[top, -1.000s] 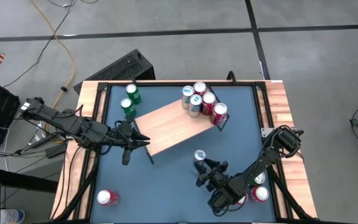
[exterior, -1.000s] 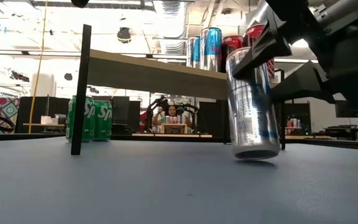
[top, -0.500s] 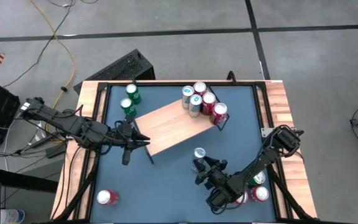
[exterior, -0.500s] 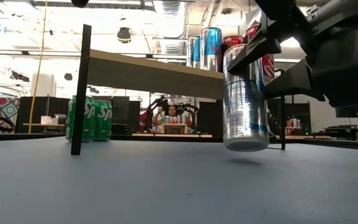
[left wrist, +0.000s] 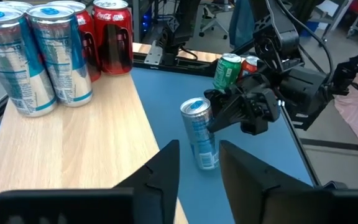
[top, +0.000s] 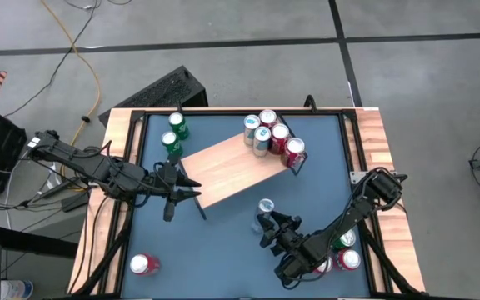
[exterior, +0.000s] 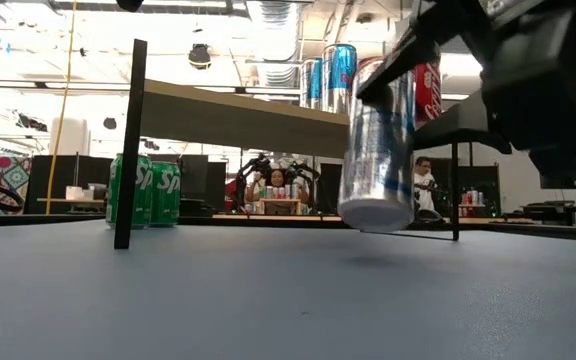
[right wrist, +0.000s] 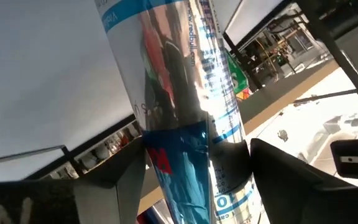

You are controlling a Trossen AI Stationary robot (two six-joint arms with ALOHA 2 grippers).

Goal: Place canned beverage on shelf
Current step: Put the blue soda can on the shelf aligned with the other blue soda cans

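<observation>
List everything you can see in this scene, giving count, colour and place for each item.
shelf: one, light wood, mid-table
cans on shelf: five, silver-blue and red, clustered at its far right end
green cans: two, on the tabletop beyond the shelf's left end
red can: one, near-left corner
held can: one, silver-blue, lifted off the tabletop
cans by right arm: one green and at least one red, partly hidden
tabletop: one, dark blue
left gripper: one, dark, open, at the shelf's left end
right gripper: one, dark, closed on the held can
</observation>
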